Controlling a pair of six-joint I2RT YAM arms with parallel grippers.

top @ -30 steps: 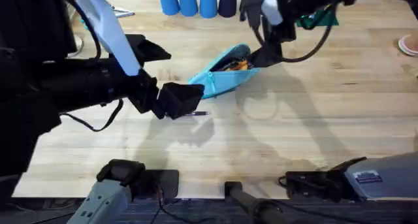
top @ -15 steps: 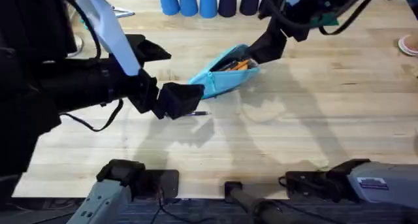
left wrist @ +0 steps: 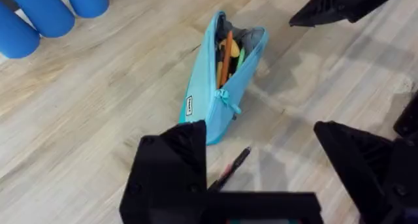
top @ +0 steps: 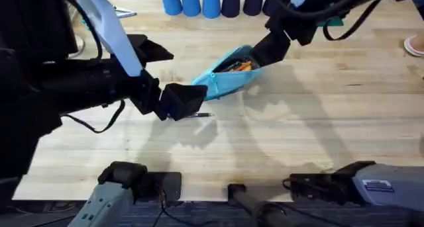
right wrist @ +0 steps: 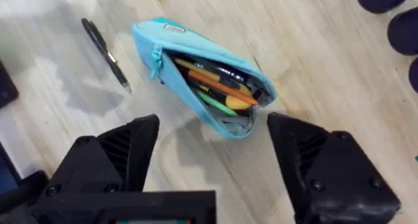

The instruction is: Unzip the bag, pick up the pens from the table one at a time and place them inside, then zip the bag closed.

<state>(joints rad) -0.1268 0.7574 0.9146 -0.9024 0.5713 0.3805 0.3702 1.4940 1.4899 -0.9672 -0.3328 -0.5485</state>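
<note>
Fingers of the left tool stand wide apart and hold nothing, hovering well above the dark pen, which lies on the worktop just beside the bag's closed end. The bag lies open near the worktop's middle, its mouth toward 2 o'clock, with an orange pen already inside. The right tool, also wide and empty, hangs over that open end. To do this step well, I judge the left tool should straddle the dark pen across its shaft, descend squarely, then close. The right wrist view shows the bag's contents; the overhead hides most of the dark pen.
</note>
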